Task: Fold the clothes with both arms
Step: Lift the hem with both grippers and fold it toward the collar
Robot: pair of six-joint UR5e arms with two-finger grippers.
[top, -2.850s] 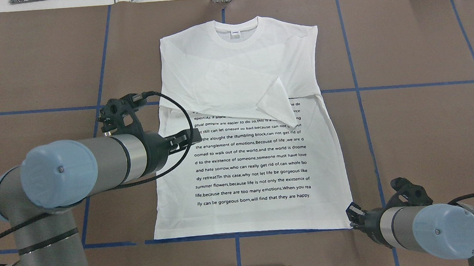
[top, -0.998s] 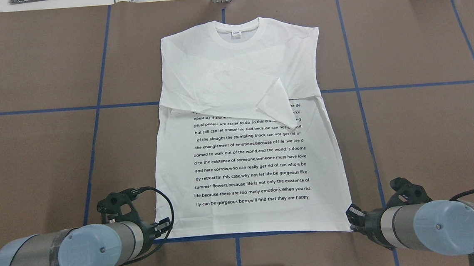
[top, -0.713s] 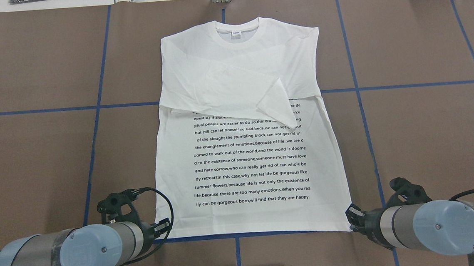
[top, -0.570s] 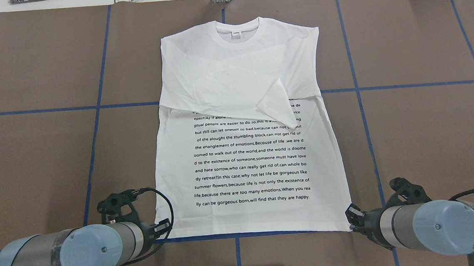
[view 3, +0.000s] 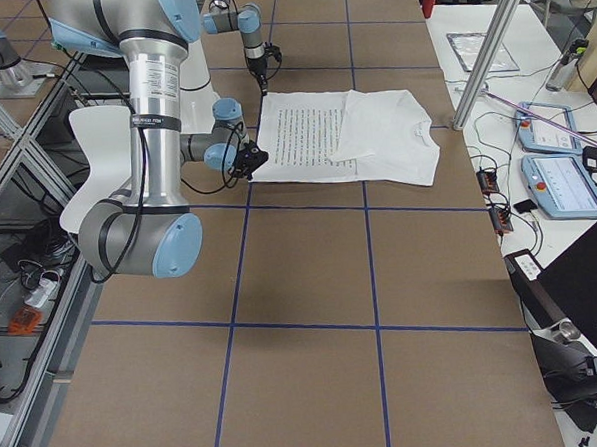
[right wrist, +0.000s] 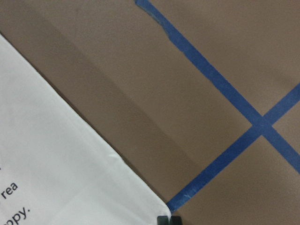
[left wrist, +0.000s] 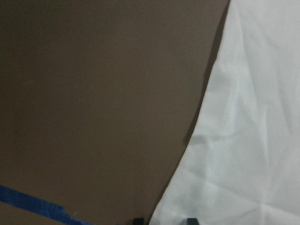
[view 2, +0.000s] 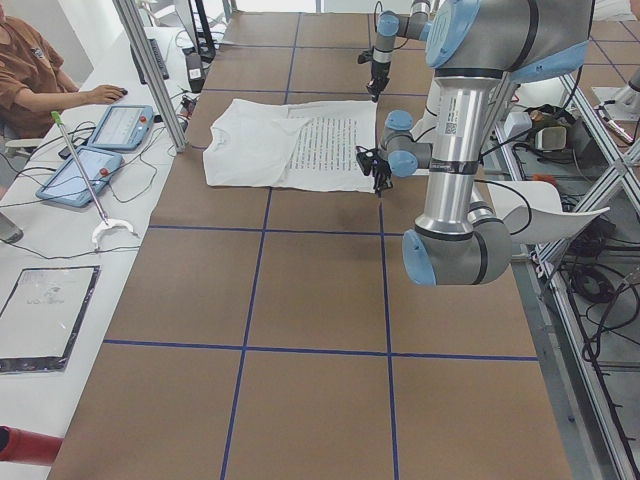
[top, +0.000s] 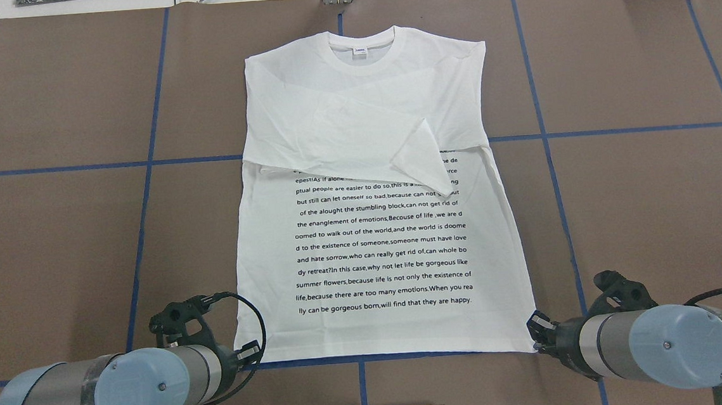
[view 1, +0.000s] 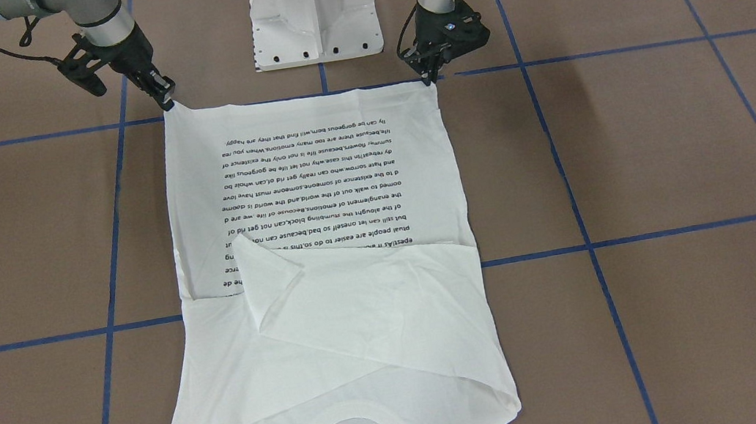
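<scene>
The white T-shirt lies flat on the brown table, collar at the far side and both sleeves folded across the chest; it also shows in the front view. My left gripper is low at the hem's near left corner. In the left wrist view the fingertips stand apart, with the shirt's edge between them. My right gripper sits at the hem's near right corner. In the right wrist view its tips are pressed together on the corner of the cloth.
The white metal pedestal stands between the arms at the table's near edge. Blue tape lines cross the brown table. An operator sits at a side bench with tablets.
My left arm has swung from over the shirt's middle left down to the hem's near left corner and has just lowered a little more. The right arm and the shirt have not moved.
</scene>
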